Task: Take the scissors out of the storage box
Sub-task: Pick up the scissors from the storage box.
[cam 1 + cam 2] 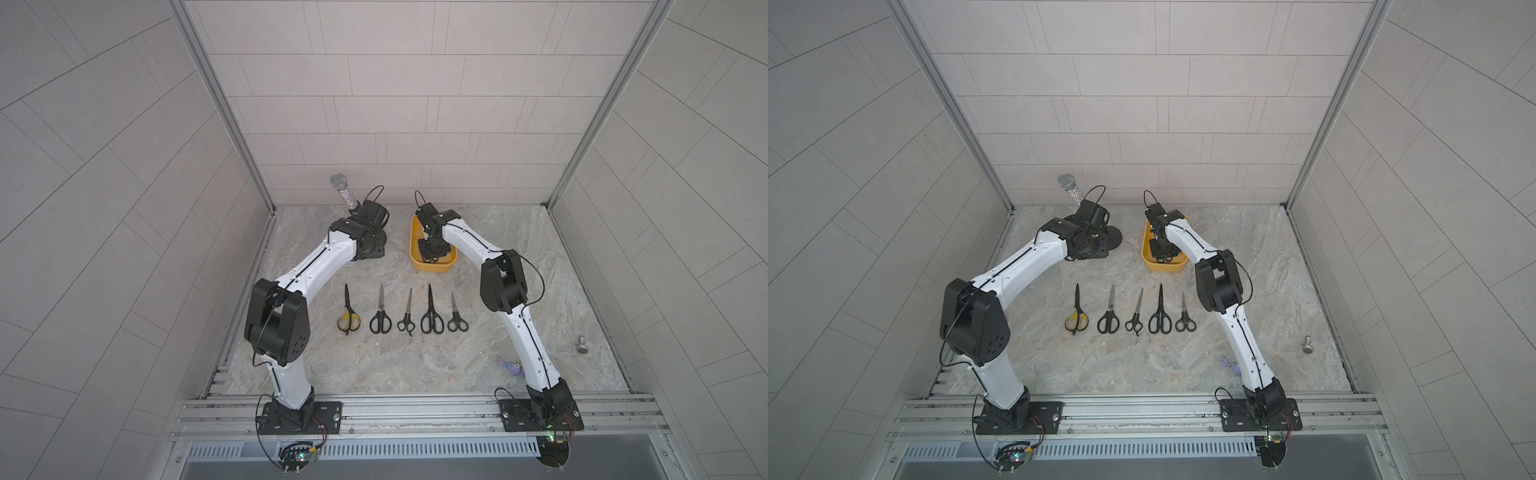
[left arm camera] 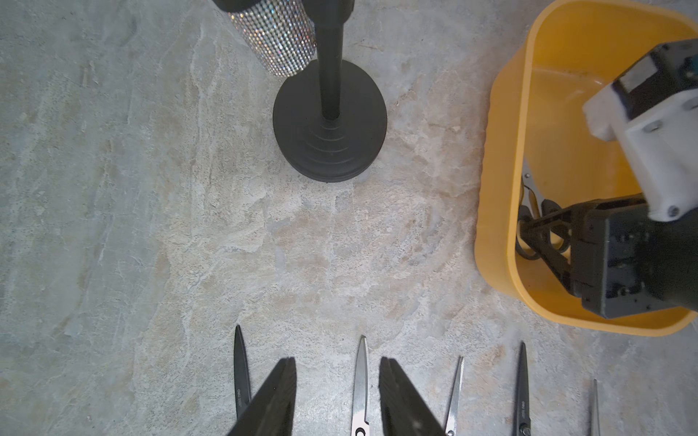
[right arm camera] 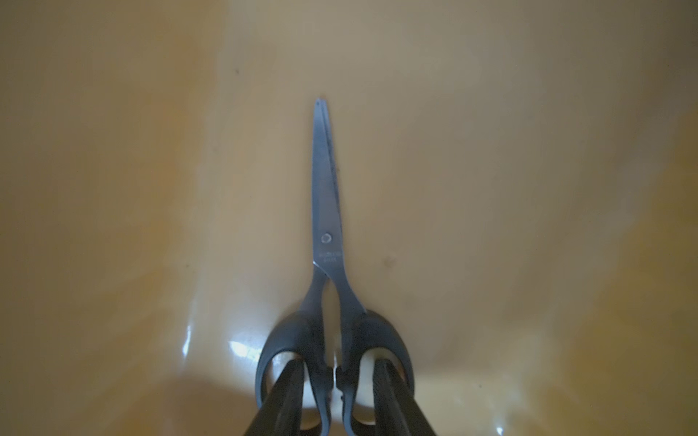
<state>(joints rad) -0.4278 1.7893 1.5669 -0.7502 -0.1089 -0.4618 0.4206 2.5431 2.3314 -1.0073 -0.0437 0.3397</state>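
Far left at the back, a glittery microphone (image 1: 341, 192) leans in its black stand (image 2: 330, 124). My left pincer (image 2: 337, 362) hovers just in front of that stand, above the table (image 1: 316, 374), its fingers moderately apart with nothing between them.

Nearer to me, five pairs of scissors lie in a row on the table, blades pointing away from me and none touching its neighbour. The yellow-handled pair (image 1: 348, 311) is leftmost. After it come a second pair (image 1: 380, 313) with grey blades, a small third pair (image 1: 407, 316), a long dark-bladed fourth pair (image 1: 432, 311) and a small fifth pair (image 1: 457, 316).

Behind the right end of that row sits the yellow box (image 1: 432, 269), seen in both top views (image 1: 1163, 268). The sixth pair (image 3: 326, 211) lies flat on its floor, blades closed and pointing toward the back wall, handles at the near end. My right pincer (image 3: 337, 364) reaches down into the box, set narrow, with one finger inside each handle loop and the inner bars between them. I cannot tell whether the fingers press on the bars.

Further right, a purple toy (image 1: 514, 368) peeks out beside the right arm, and a small metal knob (image 1: 583, 345) stands near the table's right edge.
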